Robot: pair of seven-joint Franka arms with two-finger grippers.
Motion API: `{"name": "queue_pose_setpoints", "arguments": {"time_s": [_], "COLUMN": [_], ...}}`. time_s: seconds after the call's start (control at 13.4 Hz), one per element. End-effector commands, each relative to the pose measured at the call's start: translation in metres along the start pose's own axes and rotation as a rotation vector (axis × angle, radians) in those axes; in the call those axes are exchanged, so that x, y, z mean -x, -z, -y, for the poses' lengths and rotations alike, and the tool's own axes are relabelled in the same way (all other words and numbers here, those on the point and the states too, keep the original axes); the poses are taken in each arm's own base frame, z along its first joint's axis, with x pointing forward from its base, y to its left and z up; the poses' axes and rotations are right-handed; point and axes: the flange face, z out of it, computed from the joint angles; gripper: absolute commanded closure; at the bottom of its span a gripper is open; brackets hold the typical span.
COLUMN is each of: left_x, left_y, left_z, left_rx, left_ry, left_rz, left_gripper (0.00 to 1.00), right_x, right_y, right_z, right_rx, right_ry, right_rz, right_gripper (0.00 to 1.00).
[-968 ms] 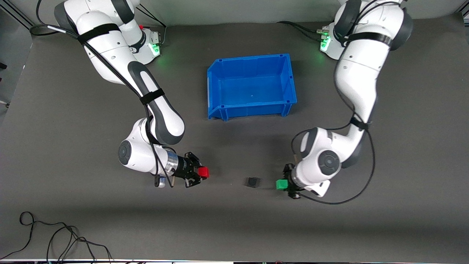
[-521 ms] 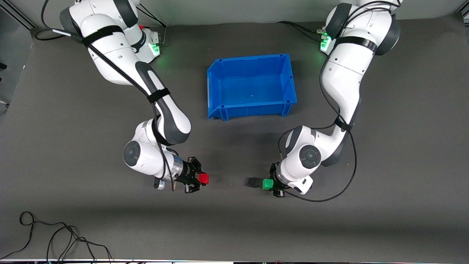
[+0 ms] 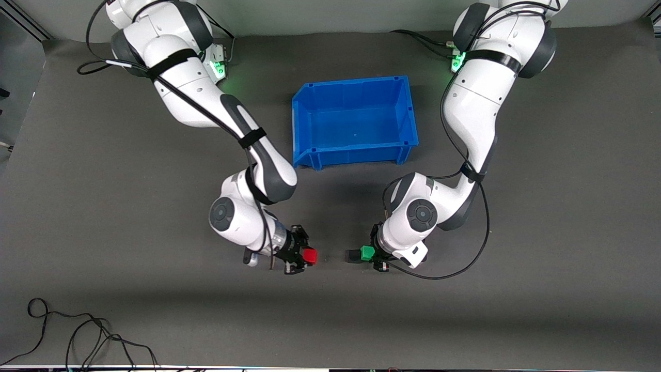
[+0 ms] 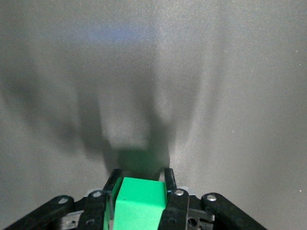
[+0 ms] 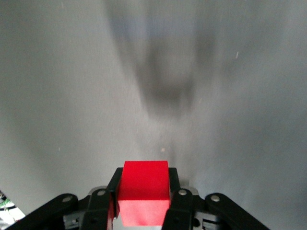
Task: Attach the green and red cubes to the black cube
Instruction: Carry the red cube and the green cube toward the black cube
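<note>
The black cube (image 3: 352,256) lies on the dark table, nearer to the front camera than the blue bin. My left gripper (image 3: 368,253) is shut on the green cube (image 3: 367,252) and holds it low, right against the black cube on the side toward the left arm's end. The left wrist view shows the green cube (image 4: 139,203) clamped between the fingers (image 4: 169,179). My right gripper (image 3: 309,257) is shut on the red cube (image 3: 310,256), a short gap from the black cube on the side toward the right arm's end. In the right wrist view, the red cube (image 5: 144,191) sits between the fingers (image 5: 174,179).
The blue bin (image 3: 356,154) stands open and empty at mid table, farther from the front camera than the cubes. Loose black cables (image 3: 77,336) lie near the table's front edge at the right arm's end.
Both arms have swung inward toward the black cube. The green cube has closed the gap and now sits against it. The red cube has come much closer, with a gap left.
</note>
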Motion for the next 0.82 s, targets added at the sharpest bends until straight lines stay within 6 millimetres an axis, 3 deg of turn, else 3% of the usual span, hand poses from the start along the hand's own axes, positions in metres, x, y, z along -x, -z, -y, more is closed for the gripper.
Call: {"name": "queue_pose_setpoints", "arguments": {"time_s": [0.0,0.3,0.74], "left_x": [0.003,0.006,0.01], "left_y": [-0.006,-0.003,-0.002], "left_z": [-0.003,-0.005,-0.005], "left_rx": [0.012,0.019,0.021], "left_ry": [0.014,0.026,0.032], "left_rz": [-0.005,0.001,0.004], "left_gripper": [1.0,1.0,1.0], "right_x": [0.017,0.035,0.031], "right_y": [-0.017,-0.03,-0.051], "right_z": [-0.002,-0.02,-0.016], "right_rx": [-0.048,-0.06,-0.123], "right_ry": [-0.015,-0.007,-0.015], "right_rz": [0.001,0.012,0.029], "right_gripper": [0.9,0.9,0.9]}}
